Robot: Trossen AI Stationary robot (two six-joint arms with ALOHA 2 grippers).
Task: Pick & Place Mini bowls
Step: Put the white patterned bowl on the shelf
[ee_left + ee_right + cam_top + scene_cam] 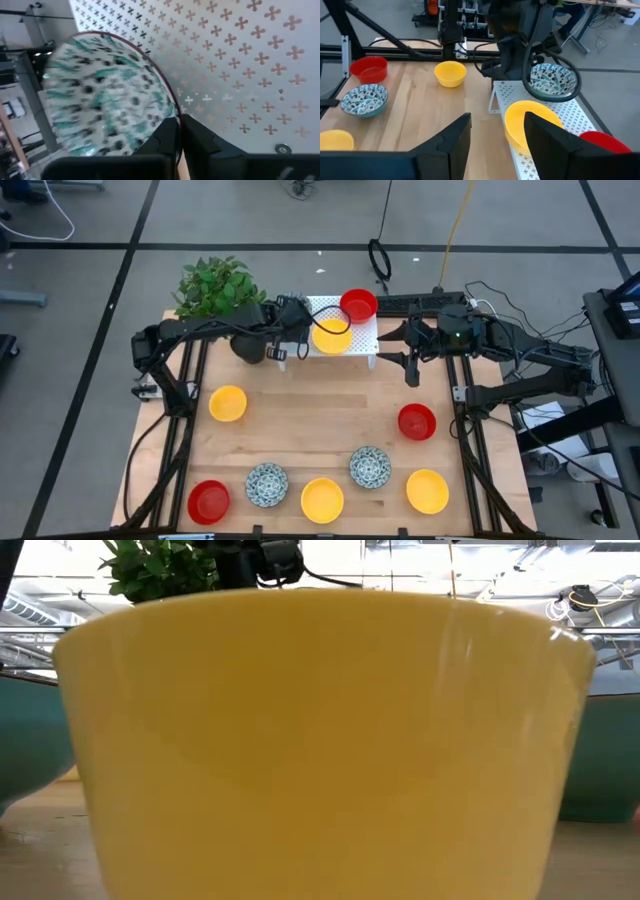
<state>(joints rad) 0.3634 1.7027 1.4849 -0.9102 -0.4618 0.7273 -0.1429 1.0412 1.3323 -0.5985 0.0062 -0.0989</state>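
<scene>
A wooden table seen from above holds small round bowls, with a white perforated metal shelf (352,340) at its far edge. The left arm reaches from the far left across toward the shelf's left end, beside a green leafy plant (214,286); its left gripper (179,131) is clamped on the rim of a white bowl with dark blue-green speckles (105,112), held tilted just above the shelf. On the shelf sit a yellow bowl (331,335) and a glossy red bowl (358,305). The right arm stretches in from the far right, its right gripper (392,343) just off the shelf's right end with its fingers spread apart and holding nothing. On the table lie a yellow bowl at left (228,403), a red bowl at right (416,421), and along the near edge a red bowl (208,501), two speckled bowls (267,484) and two yellow bowls (322,500).
</scene>
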